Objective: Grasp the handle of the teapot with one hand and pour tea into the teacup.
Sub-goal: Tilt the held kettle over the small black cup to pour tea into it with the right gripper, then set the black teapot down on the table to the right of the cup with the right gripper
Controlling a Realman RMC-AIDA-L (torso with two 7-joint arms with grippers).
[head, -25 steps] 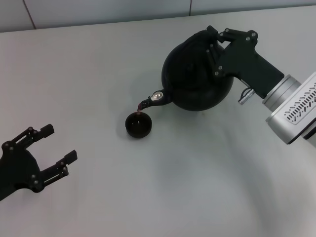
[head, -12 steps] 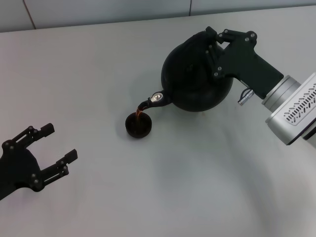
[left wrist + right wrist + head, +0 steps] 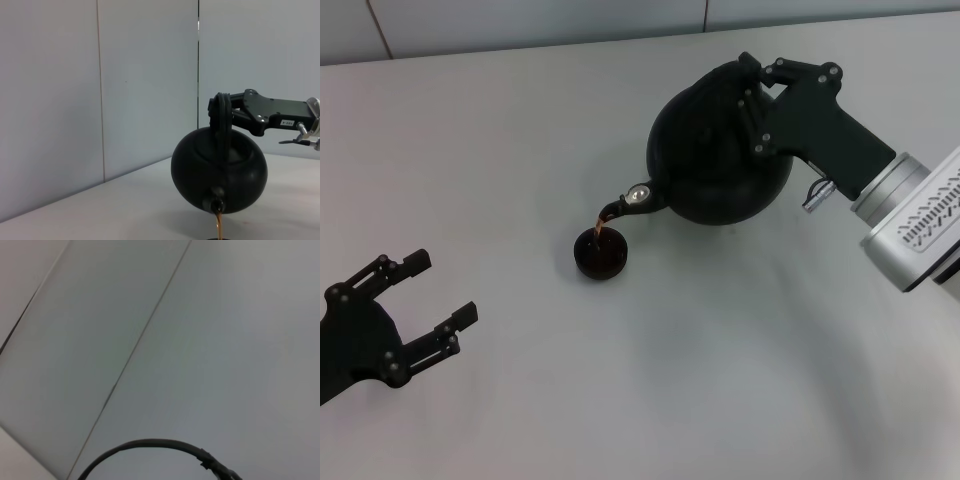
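The round matte-black teapot hangs tilted above the table, its spout with the silvery cap pointing down to the left. My right gripper is shut on the handle, which stands as a black arch in the left wrist view. A thin reddish-brown stream of tea falls from the spout into the small black teacup standing on the table; the stream also shows in the left wrist view. My left gripper is open and empty at the front left, well apart from the cup.
The white table ends at a pale wall behind the teapot. The right wrist view shows only the wall and the teapot's thin black curved handle.
The tea has grown from a drip at the spout into a steady stream into the cup. The teapot and right gripper have barely shifted. The left arm has not moved.
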